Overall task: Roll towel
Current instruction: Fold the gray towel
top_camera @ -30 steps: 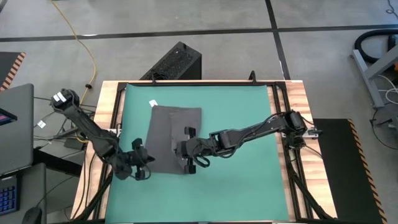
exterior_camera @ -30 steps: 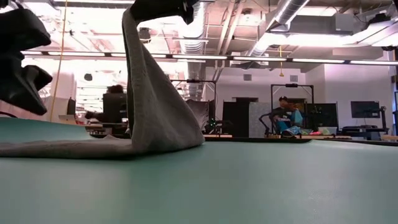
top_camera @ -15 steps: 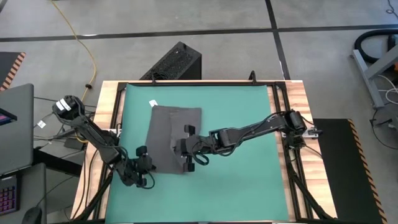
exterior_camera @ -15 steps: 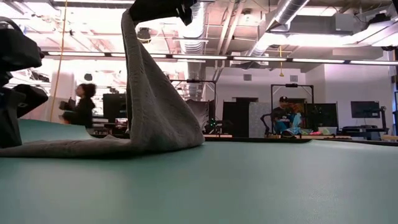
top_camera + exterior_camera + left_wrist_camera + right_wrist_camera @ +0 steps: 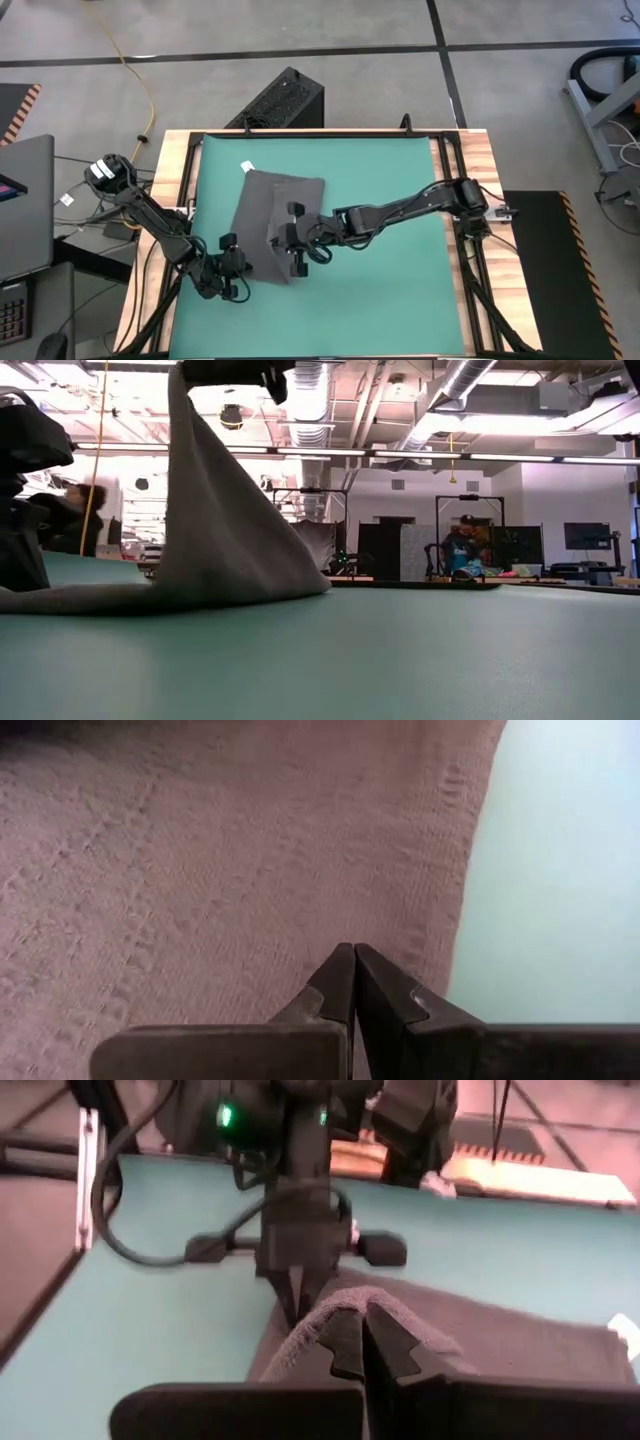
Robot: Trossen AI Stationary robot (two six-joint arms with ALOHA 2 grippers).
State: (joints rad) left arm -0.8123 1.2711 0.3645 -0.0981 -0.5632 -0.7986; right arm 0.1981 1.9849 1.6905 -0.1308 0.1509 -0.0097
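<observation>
Towel (image 5: 262, 205): we are seeing one dark grey cloth lying on the green mat (image 5: 390, 300). The right gripper (image 5: 291, 243) is pinching its near edge, lifting it. The left gripper (image 5: 238, 268) is sitting closed at the towel's corner.

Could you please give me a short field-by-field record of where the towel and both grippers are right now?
towel: dark grey towel on the green mat, one edge lifted, the rest flat
white tag: at the far corner
right gripper: shut on the towel's raised edge, held up above the mat
left gripper: shut, low at the towel's near left corner
lift: in the low view the towel rises like a tent
</observation>
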